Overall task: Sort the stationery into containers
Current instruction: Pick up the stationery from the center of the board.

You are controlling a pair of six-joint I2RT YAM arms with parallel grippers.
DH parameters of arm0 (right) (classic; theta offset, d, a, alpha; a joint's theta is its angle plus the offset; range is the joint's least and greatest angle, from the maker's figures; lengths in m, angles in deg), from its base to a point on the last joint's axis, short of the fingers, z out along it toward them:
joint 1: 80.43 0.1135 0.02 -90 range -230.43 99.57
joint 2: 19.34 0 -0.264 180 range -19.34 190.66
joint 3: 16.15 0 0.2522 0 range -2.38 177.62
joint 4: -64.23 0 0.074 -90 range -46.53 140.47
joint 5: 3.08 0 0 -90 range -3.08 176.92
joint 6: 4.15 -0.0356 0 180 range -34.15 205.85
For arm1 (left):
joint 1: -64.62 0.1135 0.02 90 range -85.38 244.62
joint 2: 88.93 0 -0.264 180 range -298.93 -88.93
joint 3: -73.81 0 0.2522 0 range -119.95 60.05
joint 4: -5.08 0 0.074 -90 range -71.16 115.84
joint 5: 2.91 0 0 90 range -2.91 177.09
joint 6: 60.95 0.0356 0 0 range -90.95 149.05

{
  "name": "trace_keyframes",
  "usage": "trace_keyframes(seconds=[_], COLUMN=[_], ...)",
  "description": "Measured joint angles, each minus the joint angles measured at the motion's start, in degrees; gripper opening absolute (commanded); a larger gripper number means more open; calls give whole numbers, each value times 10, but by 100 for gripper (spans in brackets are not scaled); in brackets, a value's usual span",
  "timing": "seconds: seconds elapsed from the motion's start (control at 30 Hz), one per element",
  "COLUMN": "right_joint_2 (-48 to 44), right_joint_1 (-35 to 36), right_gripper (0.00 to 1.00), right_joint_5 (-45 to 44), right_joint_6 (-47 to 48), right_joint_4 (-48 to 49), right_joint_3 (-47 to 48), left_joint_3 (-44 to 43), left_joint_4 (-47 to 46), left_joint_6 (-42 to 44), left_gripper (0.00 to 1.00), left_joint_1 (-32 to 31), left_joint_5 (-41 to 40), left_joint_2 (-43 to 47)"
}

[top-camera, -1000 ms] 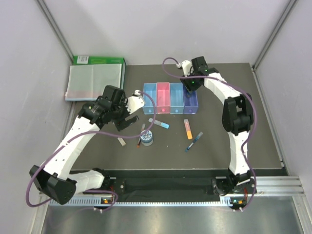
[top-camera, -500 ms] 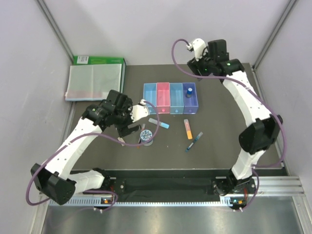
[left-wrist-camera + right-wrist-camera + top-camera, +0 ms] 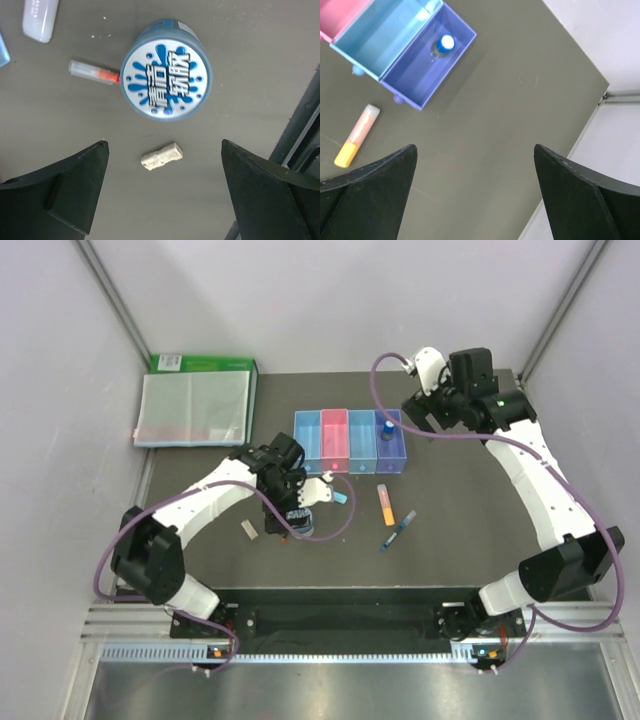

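Observation:
The containers stand in a joined row at mid-table: light blue, pink, light blue and purple. A blue-capped bottle stands in the purple bin. My right gripper hangs open and empty over bare table to the right of that bin. An orange highlighter, a blue pen and a light-blue marker lie in front of the bins. My left gripper is open, low over the tape roll, the beige eraser and the red pen.
A clear folder with a green box lies at the back left corner. The table's right edge and a pale wall run close to my right gripper.
The right gripper let go of the bottle in the purple bin, opened wide and drew back up to the right. The left arm swung right, over the tape roll.

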Motion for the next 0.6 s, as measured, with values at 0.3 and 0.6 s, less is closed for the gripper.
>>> trace_keyframes(seconds=[0.3, 0.6], right_joint_2=[-12, -14], right_joint_1=[-3, -7], right_gripper=[100, 100], right_joint_5=[-19, -23], right_joint_6=[4, 4], right_joint_4=[-9, -7], right_joint_3=[-17, -29], left_joint_3=[-1, -4], left_joint_4=[-23, -54], left_joint_6=[8, 8], left_gripper=[99, 99], left_joint_1=[-6, -17], left_joint_5=[2, 6], left_joint_2=[-55, -93])
